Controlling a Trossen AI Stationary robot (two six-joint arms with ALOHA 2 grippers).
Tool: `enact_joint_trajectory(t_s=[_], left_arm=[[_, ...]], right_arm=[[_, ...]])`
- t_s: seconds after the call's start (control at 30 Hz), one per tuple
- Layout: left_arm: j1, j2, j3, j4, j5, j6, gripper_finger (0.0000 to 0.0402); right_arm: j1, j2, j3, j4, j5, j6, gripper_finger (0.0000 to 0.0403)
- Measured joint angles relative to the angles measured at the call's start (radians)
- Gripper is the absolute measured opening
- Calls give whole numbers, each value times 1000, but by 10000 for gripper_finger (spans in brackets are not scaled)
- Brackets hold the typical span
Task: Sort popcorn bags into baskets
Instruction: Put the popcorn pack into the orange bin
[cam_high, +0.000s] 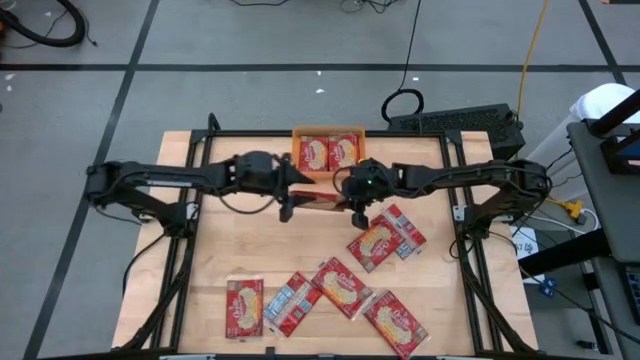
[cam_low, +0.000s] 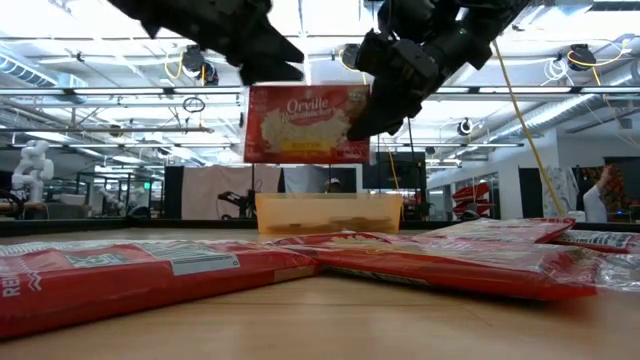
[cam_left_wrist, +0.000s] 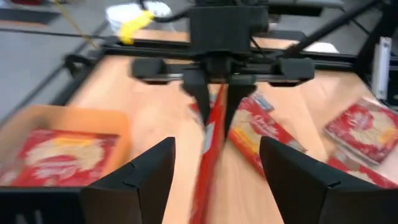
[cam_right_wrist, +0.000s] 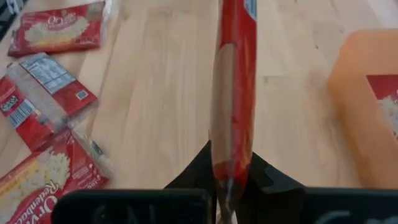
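Your right gripper pinches one popcorn bag, holding it upright above the table. Your left gripper stands just beside it, fingers spread wide, releasing nothing. The orange basket sits just beyond both grippers, two bags inside.

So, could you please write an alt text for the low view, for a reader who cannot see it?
A red popcorn bag hangs upright in the air above the orange basket, gripped at one edge by the right gripper, with the open left gripper beside its other edge. More popcorn bags lie flat on the wooden table in front.
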Motion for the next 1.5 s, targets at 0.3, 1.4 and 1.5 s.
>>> enact_joint_trajectory(t_s=[0.3,1.4,1.5], left_arm=[[0,199,160,-184,32,65,193],[126,-116,-63,37,-14,49,33],[116,-119,-138,256,-4,26,33]], right_arm=[[0,5,10,-64,1,-3,12],[-1,-2,-292,750,241,29,218],[0,0,-345,903,240,45,215]])
